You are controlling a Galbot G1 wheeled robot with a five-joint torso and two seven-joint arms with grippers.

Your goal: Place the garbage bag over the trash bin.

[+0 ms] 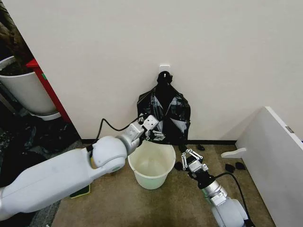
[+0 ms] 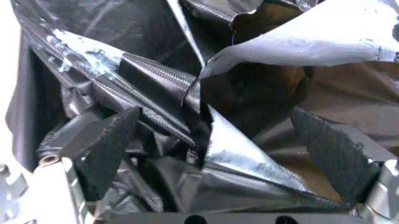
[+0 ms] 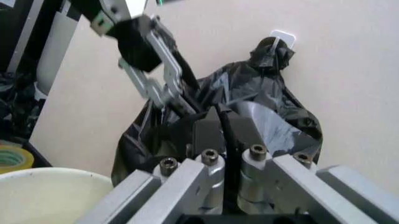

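Observation:
A fan-shaped black bag bundle (image 1: pixel 166 101) hangs knotted from a white wall hook (image 1: pixel 164 67), just behind the white trash bin (image 1: pixel 151 182) on the floor. My left gripper (image 1: pixel 155 135) reaches over the bin's far rim into the bundle's lower edge. In the left wrist view it stands open (image 2: pixel 215 114), with loose, glossy, crinkled folds of the garbage bag (image 2: pixel 249 158) between its fingers (image 2: pixel 106 144). My right gripper (image 1: pixel 189 152) is low, right of the bin, pointing at the bundle (image 3: pixel 281 116). Its fingers (image 3: pixel 206 133) are shut on the edge of the black bag.
A large white plant pot (image 1: pixel 26 92) and a red object (image 1: pixel 45 87) stand at the far left. A white panel (image 1: pixel 274 156) lies at the right. Small black scraps (image 1: pixel 234 166) dot the floor by the wall. A tape roll (image 3: pixel 12 158) lies left of the bin.

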